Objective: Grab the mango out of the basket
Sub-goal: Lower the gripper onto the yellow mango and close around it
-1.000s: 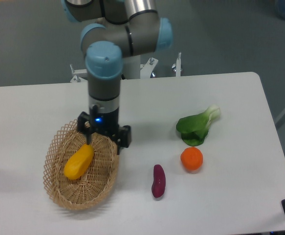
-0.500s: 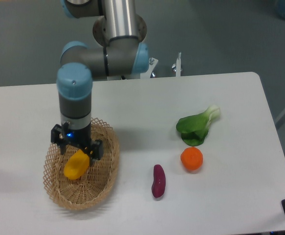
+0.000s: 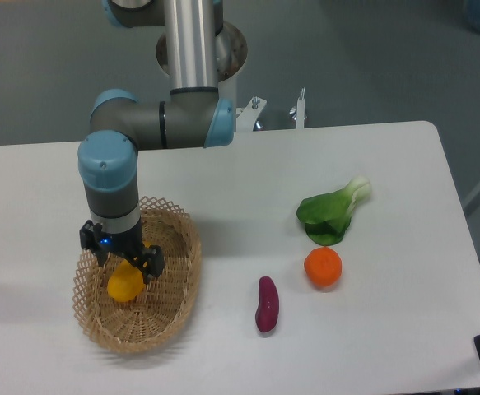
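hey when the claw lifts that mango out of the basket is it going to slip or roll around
The mango looks smooth and rounded, so it could probably slip or twist if the claw grips it off centre. It looks firm, so it should likely keep its shape. If dropped, the basket has raised woven sides that would probably stop it rolling away. The claw has not closed on it yet.

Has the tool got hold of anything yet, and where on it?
Not yet. The tool sits low over the mango in the basket, covering its upper end; its fingers are visible and open.

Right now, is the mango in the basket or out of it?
In. The mango lies inside the basket, partly hidden under the gripper.
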Controlling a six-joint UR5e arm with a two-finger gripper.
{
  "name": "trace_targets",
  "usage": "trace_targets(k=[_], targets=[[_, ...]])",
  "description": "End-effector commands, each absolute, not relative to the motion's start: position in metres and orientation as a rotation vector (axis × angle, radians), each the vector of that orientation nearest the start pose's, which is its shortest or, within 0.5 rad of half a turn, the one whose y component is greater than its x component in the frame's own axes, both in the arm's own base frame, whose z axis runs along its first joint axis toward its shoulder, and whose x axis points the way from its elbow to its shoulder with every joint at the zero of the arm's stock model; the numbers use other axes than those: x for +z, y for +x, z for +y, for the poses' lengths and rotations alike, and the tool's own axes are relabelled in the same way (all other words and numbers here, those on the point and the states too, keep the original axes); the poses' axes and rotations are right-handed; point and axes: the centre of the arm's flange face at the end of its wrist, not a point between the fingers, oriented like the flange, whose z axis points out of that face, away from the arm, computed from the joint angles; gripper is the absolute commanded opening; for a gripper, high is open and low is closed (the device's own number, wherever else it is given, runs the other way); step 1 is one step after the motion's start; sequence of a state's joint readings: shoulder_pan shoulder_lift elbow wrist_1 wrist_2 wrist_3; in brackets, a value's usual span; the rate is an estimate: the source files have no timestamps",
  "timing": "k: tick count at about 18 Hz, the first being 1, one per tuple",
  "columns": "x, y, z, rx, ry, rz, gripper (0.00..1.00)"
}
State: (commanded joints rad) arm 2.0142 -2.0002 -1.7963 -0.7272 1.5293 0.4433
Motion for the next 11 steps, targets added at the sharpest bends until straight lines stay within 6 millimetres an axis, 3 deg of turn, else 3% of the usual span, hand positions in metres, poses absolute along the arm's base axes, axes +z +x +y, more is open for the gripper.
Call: trace_targets(k=[11], targets=[[0.217, -0.128, 0.605, 0.071, -2.975, 0.010, 0.98]])
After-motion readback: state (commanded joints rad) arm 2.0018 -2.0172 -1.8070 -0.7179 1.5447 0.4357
